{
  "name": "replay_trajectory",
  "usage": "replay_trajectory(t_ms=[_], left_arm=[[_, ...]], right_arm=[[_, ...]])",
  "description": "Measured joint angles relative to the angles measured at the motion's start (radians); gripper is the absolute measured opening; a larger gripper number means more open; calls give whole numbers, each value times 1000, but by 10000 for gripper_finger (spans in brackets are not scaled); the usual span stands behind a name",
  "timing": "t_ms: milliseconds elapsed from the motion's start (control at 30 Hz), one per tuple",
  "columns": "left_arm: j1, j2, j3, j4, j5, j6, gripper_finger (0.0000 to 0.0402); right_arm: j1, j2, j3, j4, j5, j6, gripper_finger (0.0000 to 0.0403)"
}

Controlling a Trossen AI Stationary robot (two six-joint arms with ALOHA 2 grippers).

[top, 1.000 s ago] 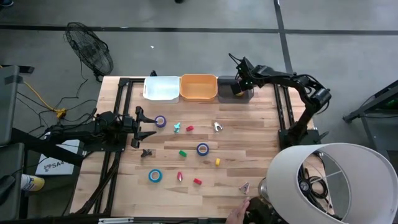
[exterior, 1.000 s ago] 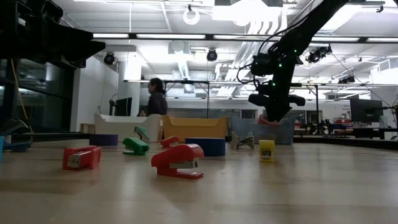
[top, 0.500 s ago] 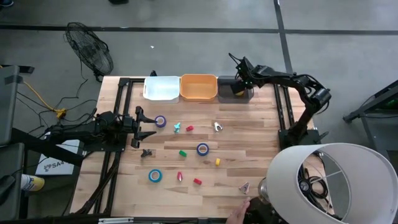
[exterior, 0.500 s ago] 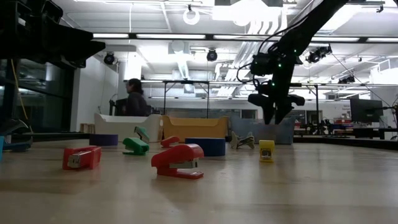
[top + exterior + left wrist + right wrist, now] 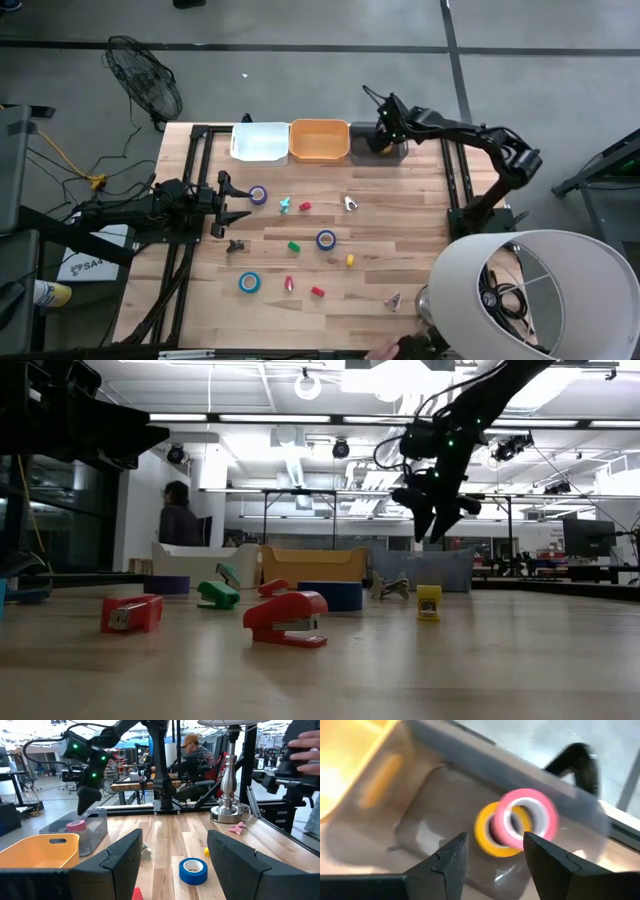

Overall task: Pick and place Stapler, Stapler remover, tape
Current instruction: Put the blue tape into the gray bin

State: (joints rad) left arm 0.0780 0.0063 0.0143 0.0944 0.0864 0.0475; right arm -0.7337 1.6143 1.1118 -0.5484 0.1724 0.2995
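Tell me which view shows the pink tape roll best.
Right wrist view: the pink tape roll fills mid-frame, lying in the grey bin, overlapping a yellow roll. Left wrist view shows it small, through the bin wall. High view: hidden beneath the right gripper. Low view: not visible.

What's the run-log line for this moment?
right pincer: open, above grey bin | pink tape: in bin, on yellow tape | left pincer: open, waiting at table's left

pink tape roll (image 5: 526, 818) overlapping yellow tape roll (image 5: 492, 836), in grey bin, frame upper right | purple roll (image 5: 258, 195), dark blue roll (image 5: 326, 239), light blue roll (image 5: 249, 283) flat, mid-table | red stapler (image 5: 287, 618), green stapler (image 5: 218, 594) upright, centre
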Motion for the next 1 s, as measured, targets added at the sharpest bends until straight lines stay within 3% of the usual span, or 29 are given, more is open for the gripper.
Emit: replay_trajectory(t_ms=[433, 1000], left_arm=[[0, 0, 0, 0, 0, 0, 221], [0, 0, 0, 0, 0, 0, 221]], right_arm=[[189, -18, 0, 16, -167, -110, 182], [507, -18, 0, 11, -224, -360, 181]])
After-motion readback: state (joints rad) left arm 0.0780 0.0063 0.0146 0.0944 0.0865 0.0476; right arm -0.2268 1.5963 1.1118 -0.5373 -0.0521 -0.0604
